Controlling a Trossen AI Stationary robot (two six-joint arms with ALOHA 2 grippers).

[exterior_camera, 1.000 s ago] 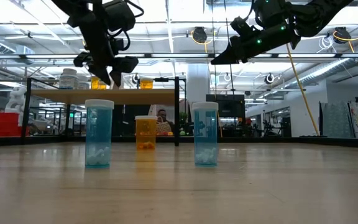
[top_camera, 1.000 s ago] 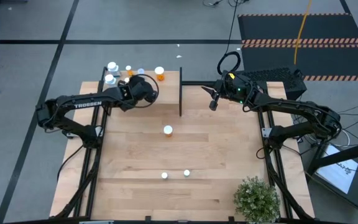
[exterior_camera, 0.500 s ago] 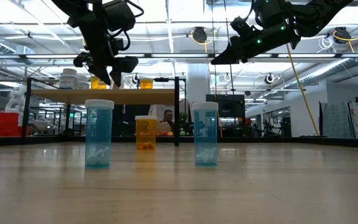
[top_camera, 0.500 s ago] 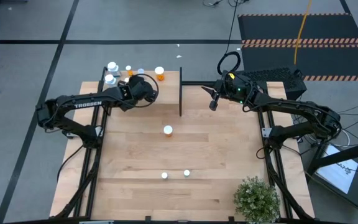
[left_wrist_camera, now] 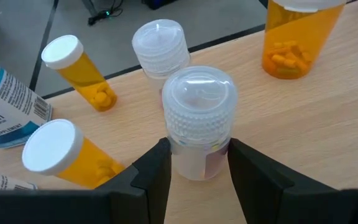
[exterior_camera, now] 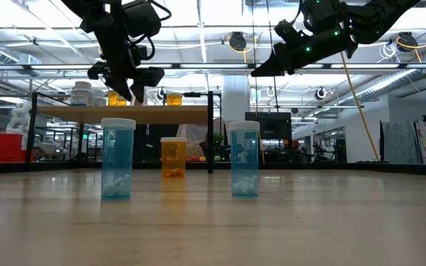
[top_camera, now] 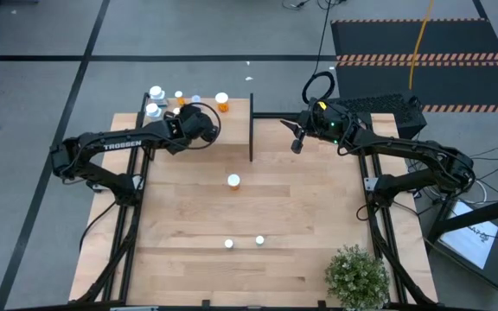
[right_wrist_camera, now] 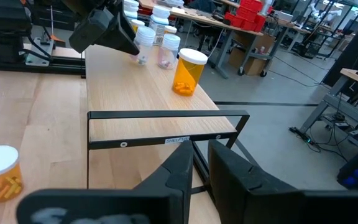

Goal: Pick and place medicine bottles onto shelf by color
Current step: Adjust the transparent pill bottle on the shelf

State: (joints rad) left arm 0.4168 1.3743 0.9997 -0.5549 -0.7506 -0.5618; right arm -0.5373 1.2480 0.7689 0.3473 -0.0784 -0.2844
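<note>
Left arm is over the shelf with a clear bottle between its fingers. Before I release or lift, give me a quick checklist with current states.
1. Left tool straddles the clear bottle, a finger on each side: ok.
2. Bottle upright, cap on: ok.
3. Bottle's base resting on the shelf: cannot tell, the fingers hide it.
4. Neighbours clear of the fingers: not ok, an orange bottle sits right beside one finger.
5. Right tool out of the way, beyond the shelf's black end panel, fingers nearly together, empty: ok.
6. Bottles left on the table: three, one orange, two blue: not ok.
</note>
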